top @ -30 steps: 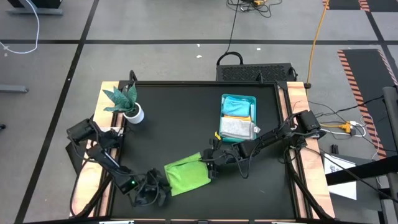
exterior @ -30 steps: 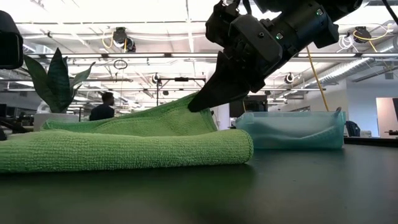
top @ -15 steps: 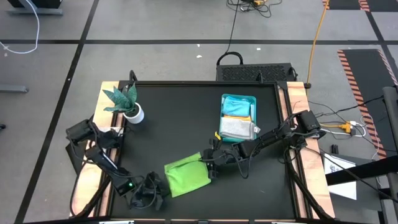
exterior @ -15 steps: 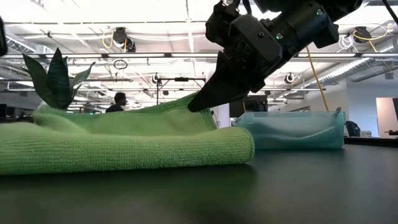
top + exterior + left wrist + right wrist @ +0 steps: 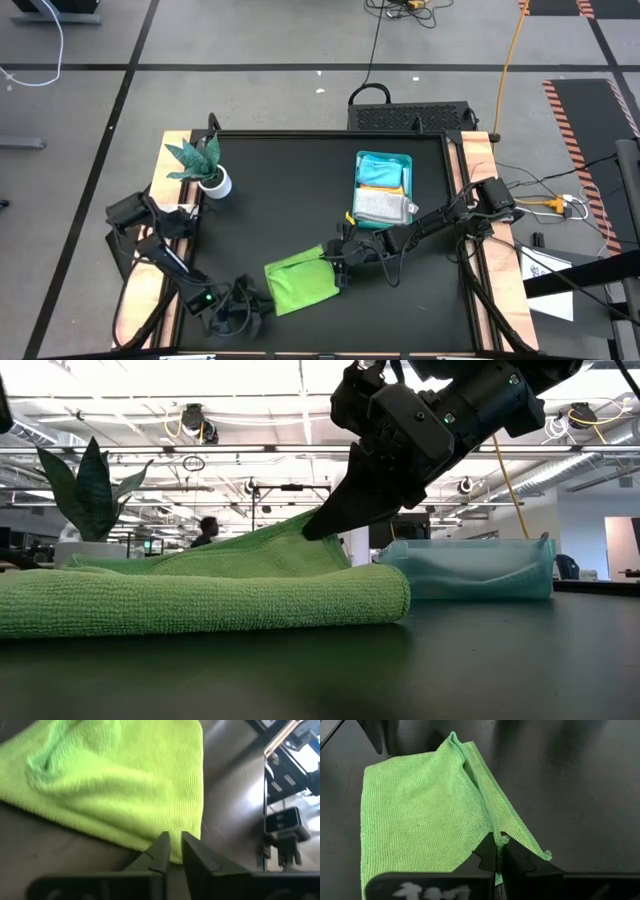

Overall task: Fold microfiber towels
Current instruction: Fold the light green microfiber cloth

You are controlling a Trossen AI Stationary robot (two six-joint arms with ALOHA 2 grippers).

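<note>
Now keep right fingers [image 5: 497, 854] pinched on lifted green towel [image 5: 420, 815] edge, left fingers [image 5: 173, 851] nearly closed, empty, beside it; fold flat on bench [image 5: 290, 200].

The green towel [image 5: 200, 595] runs off the low view's left edge.

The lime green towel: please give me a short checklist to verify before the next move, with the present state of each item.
1. Right gripper shut on the lime green towel edge: ok.
2. Held edge lifted off the table: ok.
3. Left gripper gripping the towel: cannot tell; its tips sit at the towel's border, slightly apart.
4. Fold finished: not ok.
5. Teal tray apart from the towel: ok.
</note>
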